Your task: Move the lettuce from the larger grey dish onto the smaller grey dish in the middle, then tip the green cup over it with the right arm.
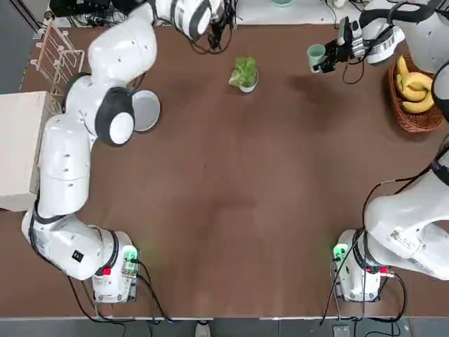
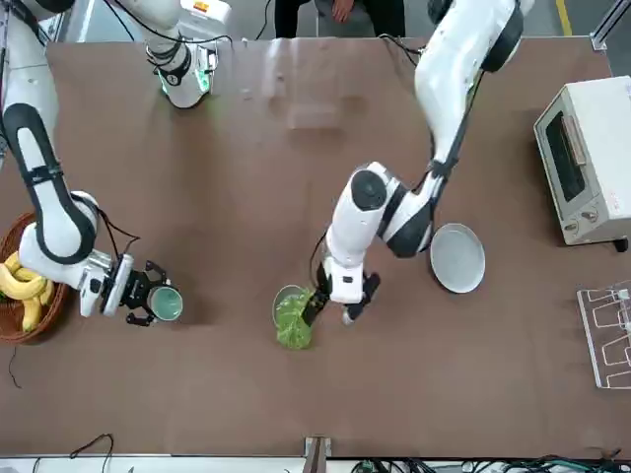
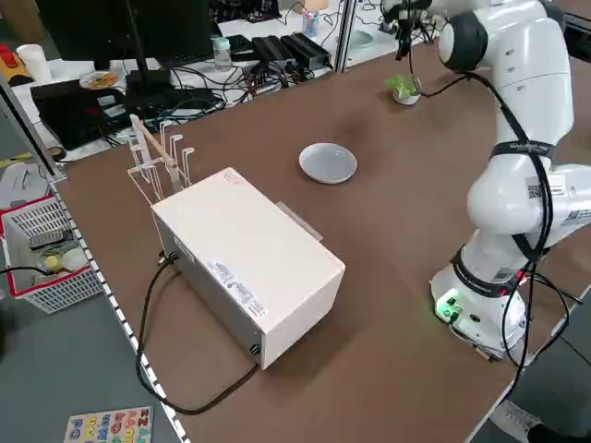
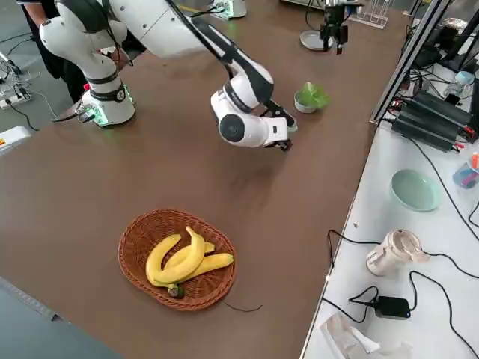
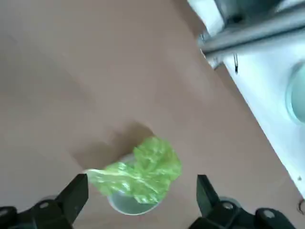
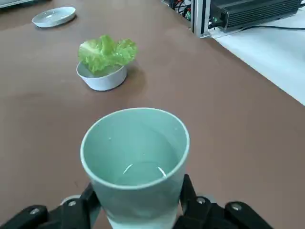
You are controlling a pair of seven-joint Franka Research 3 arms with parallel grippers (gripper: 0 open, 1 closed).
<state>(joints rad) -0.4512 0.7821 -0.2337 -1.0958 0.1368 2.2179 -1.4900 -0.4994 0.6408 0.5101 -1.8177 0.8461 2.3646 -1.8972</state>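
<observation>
Nearest in the right wrist view, low in the frame, the right gripper (image 6: 138,210) pinches the green cup (image 6: 135,164) upright, its mouth showing. Beyond it, at upper left of centre, the lettuce (image 6: 107,52) sits in the smaller grey dish (image 6: 101,79), spilling over its rim. Farther back, at the top left corner, lies the larger grey dish (image 6: 54,16). From overhead, the left gripper (image 1: 214,28) hangs at the top edge, up-left of the lettuce, its fingers (image 5: 74,198) spread wide around nothing.
</observation>
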